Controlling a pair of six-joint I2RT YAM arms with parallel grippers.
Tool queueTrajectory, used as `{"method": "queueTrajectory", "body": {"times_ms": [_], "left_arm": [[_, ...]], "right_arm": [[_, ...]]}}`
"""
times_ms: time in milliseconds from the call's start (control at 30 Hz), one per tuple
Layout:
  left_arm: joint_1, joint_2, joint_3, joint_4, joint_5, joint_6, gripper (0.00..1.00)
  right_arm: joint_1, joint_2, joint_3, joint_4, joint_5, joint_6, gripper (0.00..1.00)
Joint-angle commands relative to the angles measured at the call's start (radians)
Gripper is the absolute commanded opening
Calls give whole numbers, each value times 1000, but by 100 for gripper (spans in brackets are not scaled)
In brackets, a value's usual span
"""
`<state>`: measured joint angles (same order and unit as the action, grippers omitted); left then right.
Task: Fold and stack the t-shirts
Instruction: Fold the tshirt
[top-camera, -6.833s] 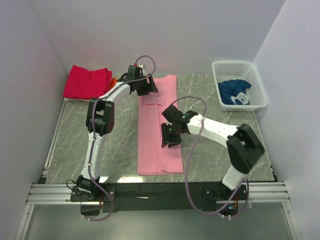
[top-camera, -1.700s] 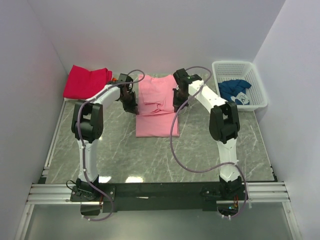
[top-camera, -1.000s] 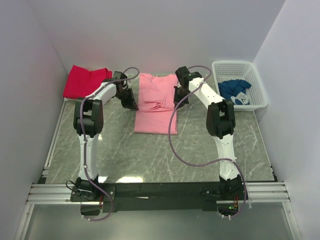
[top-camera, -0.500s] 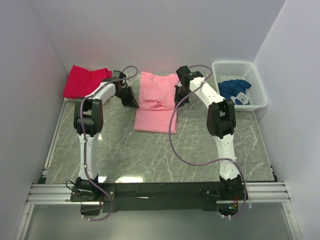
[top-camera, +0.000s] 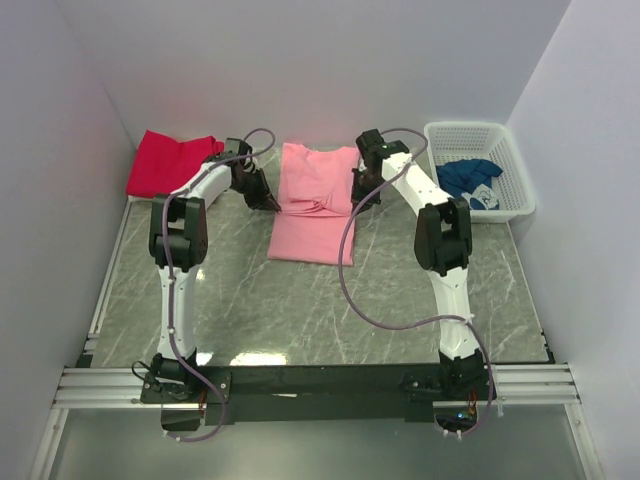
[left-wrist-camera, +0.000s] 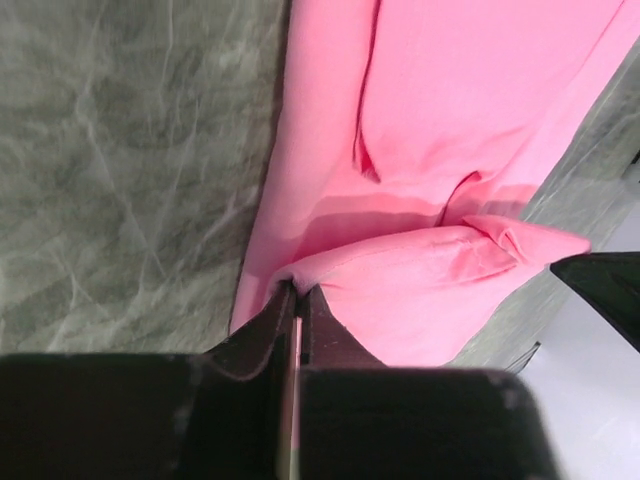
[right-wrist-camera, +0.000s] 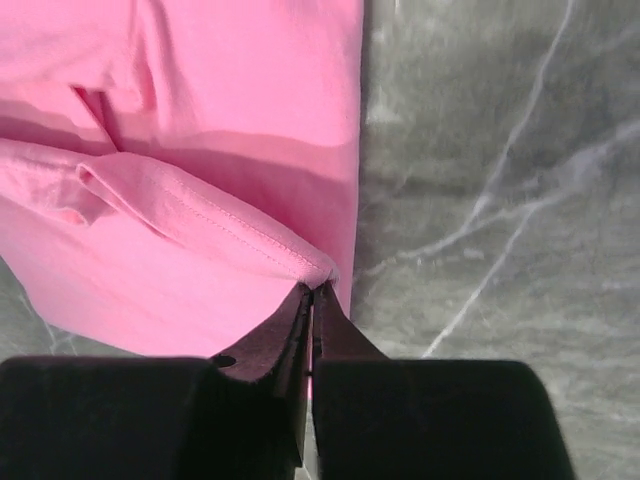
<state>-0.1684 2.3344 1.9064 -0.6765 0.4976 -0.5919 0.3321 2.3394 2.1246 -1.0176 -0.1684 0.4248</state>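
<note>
Both sets clamped: left fingers (left-wrist-camera: 255, 340) pinch the pink t-shirt (top-camera: 312, 210) at one lifted corner, right fingers (right-wrist-camera: 272, 340) at the other. It lies part-folded on the worktop (top-camera: 230, 290), left of the white basket (top-camera: 466, 127).

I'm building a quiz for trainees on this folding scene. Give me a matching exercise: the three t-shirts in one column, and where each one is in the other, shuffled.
Column one:
1. pink t-shirt
2. red t-shirt
3. dark blue t-shirt

Column two:
A. in the white basket
B. pinched by the left gripper and the right gripper
C. lying at the far left corner of the table

Pairs: 1-B, 2-C, 3-A
</note>
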Motion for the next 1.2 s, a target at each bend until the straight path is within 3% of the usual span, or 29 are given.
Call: {"method": "queueTrajectory", "body": {"times_ms": [0,33,67,133,233,567,933,1167], "left_arm": [[15,16,65,29,10,-28,9],[15,11,68,32,1,-35,23],[17,3,65,38,-8,-42,32],[17,-32,43,66,-36,-51,51],[17,-85,8,89,-54,-45,60],[-8,-231,-282,120,-80,24,60],[-28,-372,-549,172,-123,46,60],[-29,-448,-664,196,-128,58,60]], "right_arm": [[-25,37,81,1,0,-29,11],[-31,40,109,-4,-3,-34,21],[-34,41,119,-4,-12,-34,40],[-41,25,121,7,-19,-35,50],[-44,-28,69,46,-29,-37,54],[-22,-158,-195,148,-72,-32,52],[57,-354,-593,298,-91,29,51],[103,-394,-698,330,-68,71,50]]}}
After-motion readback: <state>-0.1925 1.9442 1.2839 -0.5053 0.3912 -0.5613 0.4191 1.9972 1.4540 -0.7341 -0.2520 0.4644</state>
